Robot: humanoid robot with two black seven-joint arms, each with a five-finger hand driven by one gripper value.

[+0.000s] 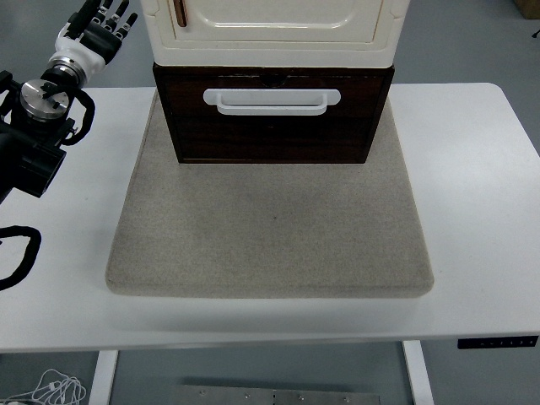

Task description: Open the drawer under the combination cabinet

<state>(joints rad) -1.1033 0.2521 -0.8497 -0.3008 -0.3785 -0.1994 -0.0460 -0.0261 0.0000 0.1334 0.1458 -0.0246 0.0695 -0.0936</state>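
A dark brown drawer (272, 126) with a white bar handle (272, 99) sits under a cream cabinet (274, 29) at the table's far middle. The drawer front stands a little forward of the cabinet above it. My left hand (103, 24) is raised at the far left, beside the cabinet's left wall and apart from it, fingers spread and holding nothing. It is well above and left of the handle. The right arm does not show.
A grey felt mat (270, 228) lies under the cabinet and reaches toward the near edge. The white table (481, 211) extends on both sides. A black cable (21, 257) loops at the left edge.
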